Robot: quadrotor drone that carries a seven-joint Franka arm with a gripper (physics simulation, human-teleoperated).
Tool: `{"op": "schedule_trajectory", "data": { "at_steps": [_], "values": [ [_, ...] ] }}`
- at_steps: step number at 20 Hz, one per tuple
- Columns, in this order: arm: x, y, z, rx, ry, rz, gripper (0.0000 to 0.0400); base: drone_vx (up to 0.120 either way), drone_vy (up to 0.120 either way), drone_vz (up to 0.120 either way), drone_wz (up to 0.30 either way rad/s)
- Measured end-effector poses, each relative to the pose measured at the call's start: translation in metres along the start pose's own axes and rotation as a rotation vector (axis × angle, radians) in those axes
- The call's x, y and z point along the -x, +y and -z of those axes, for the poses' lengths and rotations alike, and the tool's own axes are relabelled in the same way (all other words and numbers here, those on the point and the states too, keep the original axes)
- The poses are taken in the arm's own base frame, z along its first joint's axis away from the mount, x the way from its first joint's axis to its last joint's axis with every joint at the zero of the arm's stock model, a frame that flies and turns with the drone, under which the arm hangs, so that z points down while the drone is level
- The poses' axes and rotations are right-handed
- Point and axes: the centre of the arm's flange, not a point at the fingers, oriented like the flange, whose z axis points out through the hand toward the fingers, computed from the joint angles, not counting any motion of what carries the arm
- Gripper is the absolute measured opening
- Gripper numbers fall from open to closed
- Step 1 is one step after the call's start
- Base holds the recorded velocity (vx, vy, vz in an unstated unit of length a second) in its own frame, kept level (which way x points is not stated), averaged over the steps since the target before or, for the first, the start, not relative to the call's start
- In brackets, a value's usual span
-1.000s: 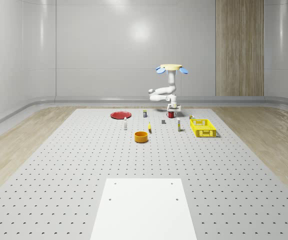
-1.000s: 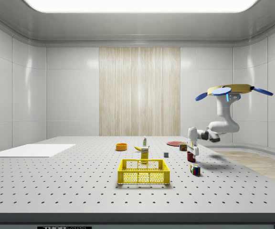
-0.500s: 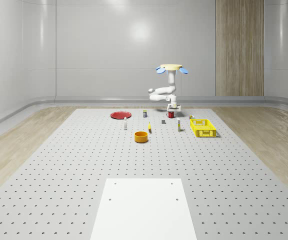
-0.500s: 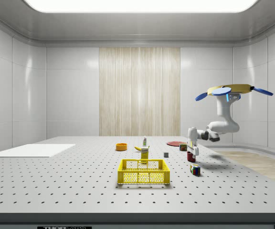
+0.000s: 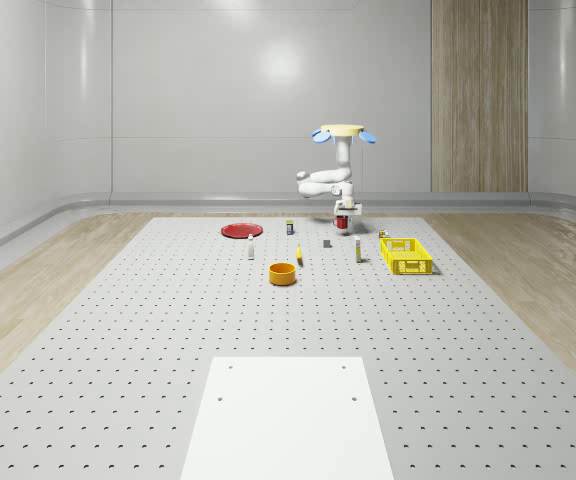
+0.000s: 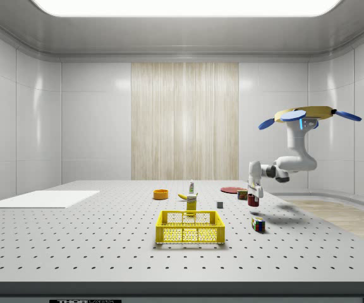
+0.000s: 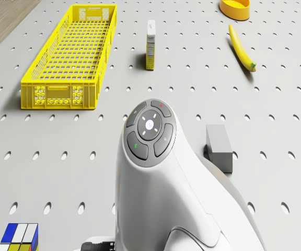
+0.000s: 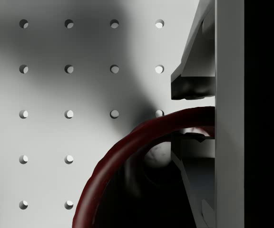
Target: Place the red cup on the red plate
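While your hand (image 8: 194,116) pinches only the cup (image 8: 127,156) rim, tilt may slip it. The plate (image 5: 240,230) lies well apart.

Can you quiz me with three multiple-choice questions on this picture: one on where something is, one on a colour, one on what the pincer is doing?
1. Where does the red plate lie?
A. inside the yellow crate
B. on the perforated table, toward the whole-scene view's left of the drone
C. on the white sheet

2. What colour is the bowl?
A. orange
B. green
C. blue

3. What is the pincer doing?
A. hanging open over nothing
B. gripping the banana
C. clamped on the red cup's rim

Answers: 1 B, the plate sits flat on the table. 2 A, it is orange in the whole-scene view. 3 C, the wrist view shows fingers either side of the rim.
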Motion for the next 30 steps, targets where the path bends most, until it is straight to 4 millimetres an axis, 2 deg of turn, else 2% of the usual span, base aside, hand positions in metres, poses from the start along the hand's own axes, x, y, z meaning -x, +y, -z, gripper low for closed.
{"op": "schedule_trajectory", "data": {
  "at_steps": [13,30],
  "values": [
    [0.0,0.0,0.0098,0.0,0.0,0.0,0.01,0.0,-0.12,0.12,0.0],
    [0.0,0.0,0.0103,0.0,0.0,0.0,0.01,0.0,-0.12,0.0,0.0]
  ]
}}
